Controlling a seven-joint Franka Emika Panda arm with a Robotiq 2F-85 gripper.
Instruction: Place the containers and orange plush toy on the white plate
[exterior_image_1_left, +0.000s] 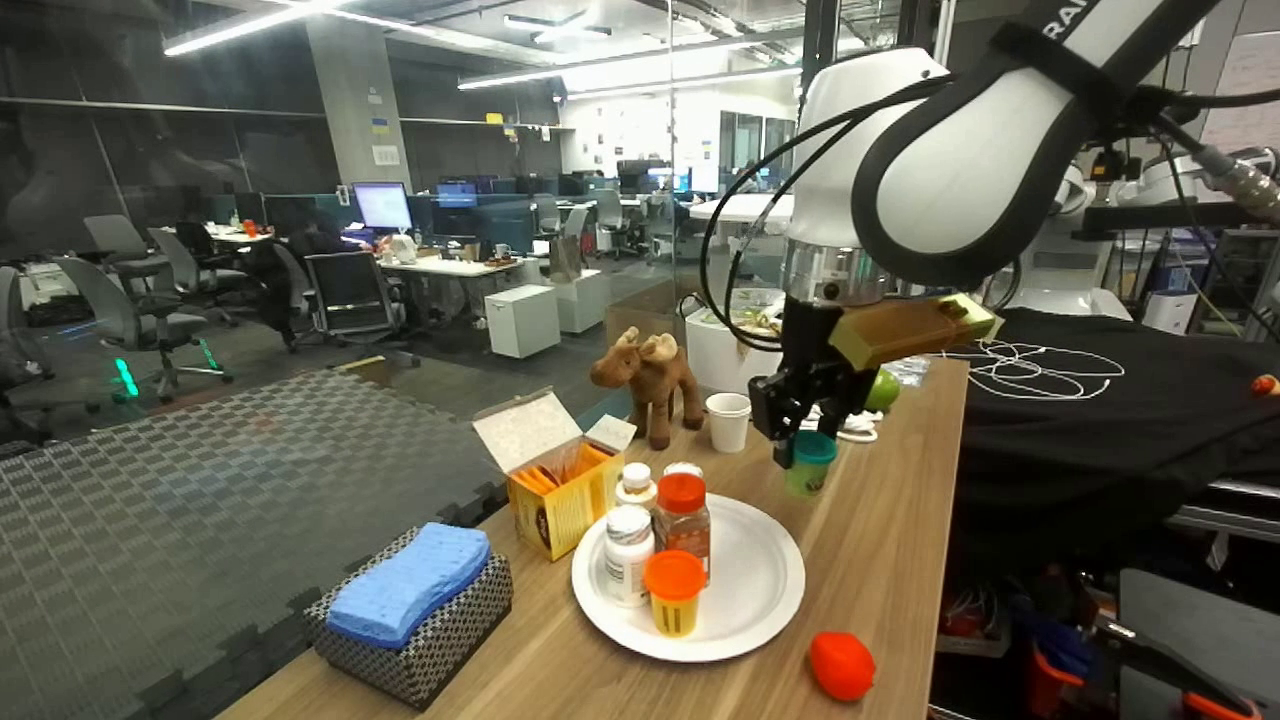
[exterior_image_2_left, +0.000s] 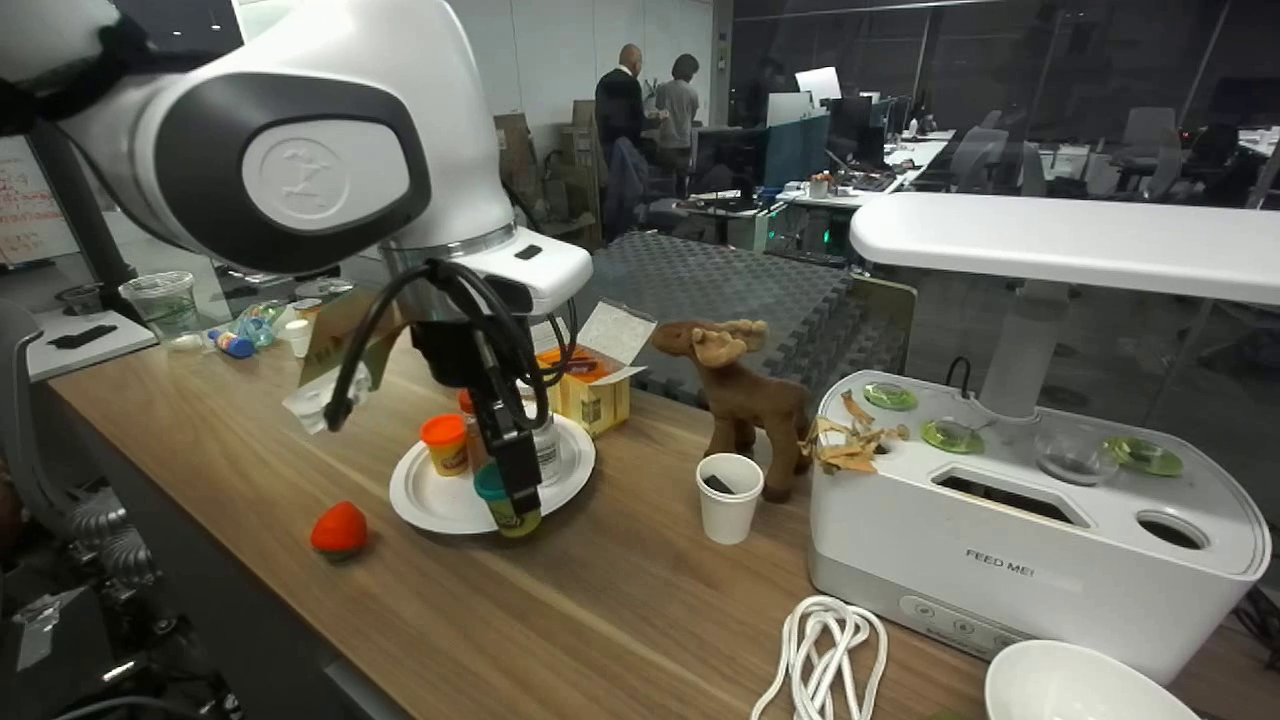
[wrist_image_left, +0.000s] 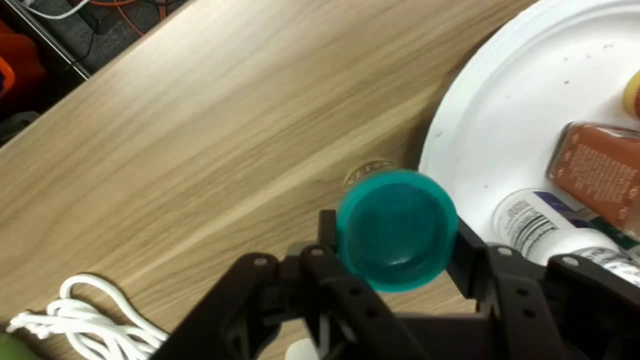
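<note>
Teal-lidded tub is held by the gripper, clasped from two opposite sides, as shown in the wrist view. It is carried upright or nearly so, near the rim of the white plate but outside it; its base is held clear of the wooden table. On the plate an orange-lidded yellow tub is stood upright, grouped with a red-capped jar and white bottles, whose small print cannot be read. Orange toy, seen in both exterior views, is set on the table near the plate, apart from it. Open yellow box, filled with orange packets, is placed just beside the plate. Brown plush moose is stood near a white paper cup. Blue sponge is laid on a dark patterned box. In an exterior view, white cord is looped near a white planter marked "FEED ME!"; a white bowl is cut off by the frame edge.
</note>
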